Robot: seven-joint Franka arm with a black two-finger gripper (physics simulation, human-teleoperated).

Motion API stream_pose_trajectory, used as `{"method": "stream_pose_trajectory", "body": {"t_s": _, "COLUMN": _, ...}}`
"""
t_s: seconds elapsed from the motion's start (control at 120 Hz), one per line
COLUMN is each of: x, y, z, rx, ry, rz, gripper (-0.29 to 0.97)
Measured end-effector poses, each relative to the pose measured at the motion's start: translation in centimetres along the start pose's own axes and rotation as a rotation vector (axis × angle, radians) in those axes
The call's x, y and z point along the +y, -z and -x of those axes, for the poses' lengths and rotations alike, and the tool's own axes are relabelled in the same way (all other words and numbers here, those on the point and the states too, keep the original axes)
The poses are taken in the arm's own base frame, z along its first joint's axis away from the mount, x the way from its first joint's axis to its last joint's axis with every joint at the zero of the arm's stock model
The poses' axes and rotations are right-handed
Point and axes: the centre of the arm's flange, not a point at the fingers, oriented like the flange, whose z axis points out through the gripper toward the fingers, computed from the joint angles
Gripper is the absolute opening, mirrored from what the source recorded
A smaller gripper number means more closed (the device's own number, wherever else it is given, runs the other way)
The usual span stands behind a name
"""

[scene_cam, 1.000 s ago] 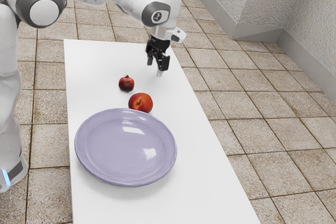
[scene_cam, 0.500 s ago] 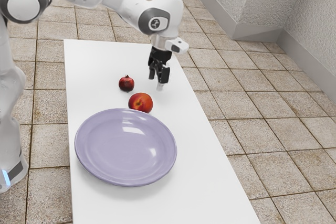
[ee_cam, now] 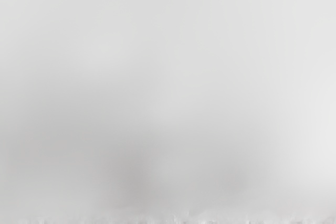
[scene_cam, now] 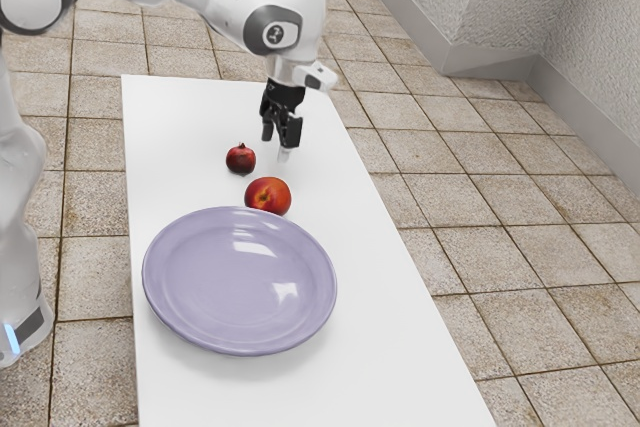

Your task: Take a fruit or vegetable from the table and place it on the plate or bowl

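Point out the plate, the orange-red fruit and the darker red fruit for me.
plate (scene_cam: 200,287), exterior view, bare part of its lavender surface.
orange-red fruit (scene_cam: 268,195), exterior view, middle of its skin.
darker red fruit (scene_cam: 240,159), exterior view, middle of its body.

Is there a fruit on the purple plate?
No, the plate is bare; the peach and pomegranate lie on the table.

No word, number or brand name can be read anywhere. The grey joint cap, at eleven o'clock in the exterior view, carries a pale mark too small to read.
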Motion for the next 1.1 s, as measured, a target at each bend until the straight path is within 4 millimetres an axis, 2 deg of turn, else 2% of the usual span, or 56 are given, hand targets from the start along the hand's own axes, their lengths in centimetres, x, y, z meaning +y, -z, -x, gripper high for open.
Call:
{"method": "stream_pose_trajectory", "body": {"t_s": 0.217, "x": -1.3, "y": -0.1, "z": 0.8, "rx": -0.004, "ry": 0.016, "rz": -0.001, "gripper": 0.68}}
{"method": "stream_pose_trajectory", "body": {"t_s": 0.75, "x": -1.0, "y": 0.4, "z": 2.8, "rx": -0.048, "ry": -0.015, "rz": -0.042, "gripper": 0.68}}
{"method": "stream_pose_trajectory", "body": {"t_s": 0.867, "x": -0.3, "y": -0.2, "z": 2.8, "rx": -0.072, "ry": -0.024, "rz": -0.054, "gripper": 0.68}}
{"method": "stream_pose_trajectory", "body": {"t_s": 1.1, "x": -0.8, "y": -1.1, "z": 2.8, "rx": -0.098, "ry": -0.004, "rz": -0.082, "gripper": 0.68}}
